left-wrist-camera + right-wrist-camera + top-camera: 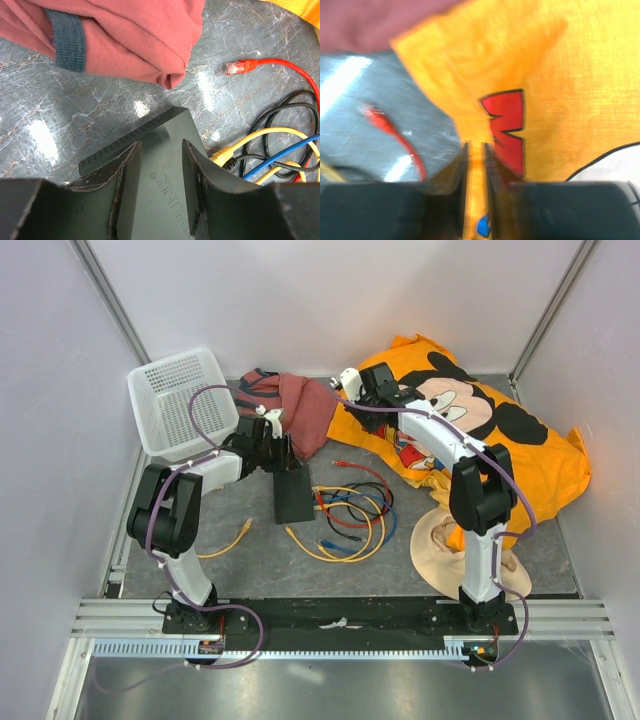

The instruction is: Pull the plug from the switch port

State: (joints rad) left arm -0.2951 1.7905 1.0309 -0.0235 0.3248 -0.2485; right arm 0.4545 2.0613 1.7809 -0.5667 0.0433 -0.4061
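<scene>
The switch [293, 492] is a flat black box on the grey table; it also shows in the left wrist view [172, 122]. A yellow plug [225, 152] sits in a port on its right edge, with a black cable beside it. My left gripper [272, 452] is open at the switch's far end, and its fingers straddle the top face [161, 142]. My right gripper [352, 383] is at the edge of the orange Mickey shirt [480, 430]. Its view is blurred; the jaws [476, 145] stand almost closed with orange cloth in the narrow gap.
Coiled yellow, blue, red and black cables [355, 510] lie right of the switch. A loose red plug [240, 66] lies beyond it. A maroon garment [305, 410] is behind, a white basket [175, 400] far left, a beige hat [445, 535] near right, and a loose yellow cable [235, 535] near left.
</scene>
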